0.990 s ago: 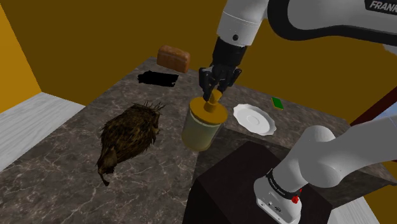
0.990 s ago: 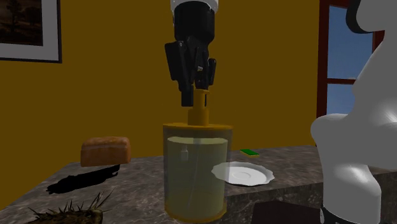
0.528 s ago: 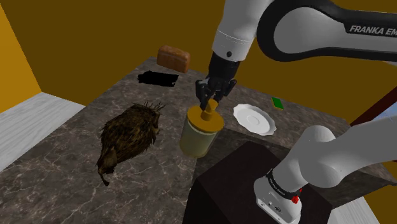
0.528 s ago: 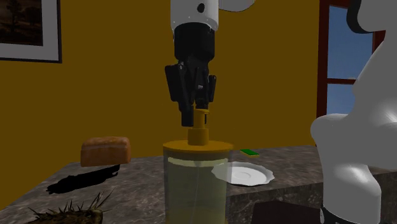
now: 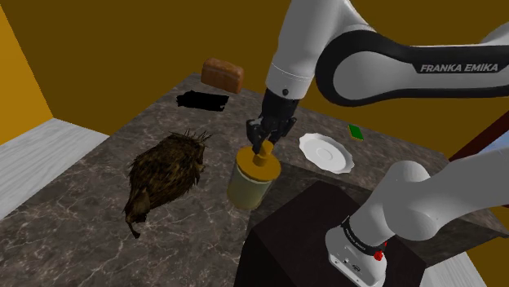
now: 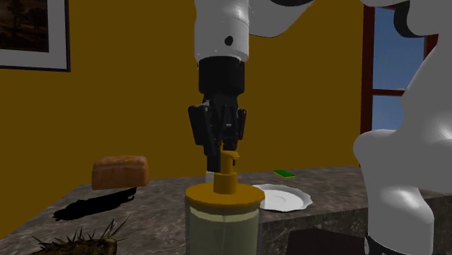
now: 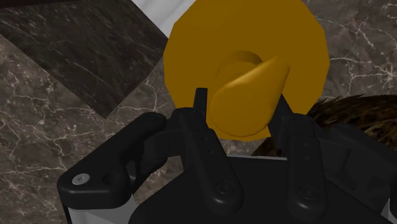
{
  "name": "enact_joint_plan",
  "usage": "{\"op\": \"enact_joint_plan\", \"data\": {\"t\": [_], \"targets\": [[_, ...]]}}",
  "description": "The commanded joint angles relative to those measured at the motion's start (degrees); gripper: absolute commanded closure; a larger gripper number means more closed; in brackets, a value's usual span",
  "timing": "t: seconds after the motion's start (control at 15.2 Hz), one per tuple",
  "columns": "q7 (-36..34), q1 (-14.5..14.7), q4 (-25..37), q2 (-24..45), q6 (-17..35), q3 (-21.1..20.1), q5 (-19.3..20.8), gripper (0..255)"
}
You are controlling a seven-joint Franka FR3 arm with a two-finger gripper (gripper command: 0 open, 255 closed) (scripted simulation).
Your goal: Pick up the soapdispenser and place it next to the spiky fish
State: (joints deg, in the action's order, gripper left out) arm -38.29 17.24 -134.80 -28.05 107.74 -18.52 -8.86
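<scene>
The soap dispenser (image 5: 249, 183) is a pale yellowish jar with an orange cap and pump. It stands upright on the dark marble table (image 5: 98, 171), just to the right of the spiky fish (image 5: 167, 171) in the shoulder view. My gripper (image 5: 263, 145) comes down from above, shut on the pump head. In the second exterior view the gripper (image 6: 224, 148) clasps the pump above the dispenser (image 6: 221, 217), and the fish's spines (image 6: 80, 243) show at lower left. In the wrist view the fingers (image 7: 200, 105) press both sides of the pump on the orange cap (image 7: 248, 57), with the fish (image 7: 356, 111) beside it.
A loaf of bread (image 5: 223, 74) and a flat black object (image 5: 202, 101) lie at the table's far side. A white plate (image 5: 326, 152) and a small green item (image 5: 356, 131) sit to the right. The dark stand (image 5: 310, 228) is close to the dispenser.
The gripper has moved down and slightly towards the shoulder view's left, carrying the dispenser lower, closer to the fish. Its base now sits at table level.
</scene>
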Motion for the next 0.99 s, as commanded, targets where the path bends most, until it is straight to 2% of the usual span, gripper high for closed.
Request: {"op": "enact_joint_plan", "data": {"t": [0.0, 0.79, 0.92], "targets": [[0.0, 0.0, -1.4, 0.2, 1.6, -0.2, -0.1, 255], [-0.1, 0.2, -8.8, 3.1, 12.0, -1.6, -0.6, 255], [-0.1, 0.2, -8.8, 3.1, 12.0, -1.6, -0.6, 255]]}}
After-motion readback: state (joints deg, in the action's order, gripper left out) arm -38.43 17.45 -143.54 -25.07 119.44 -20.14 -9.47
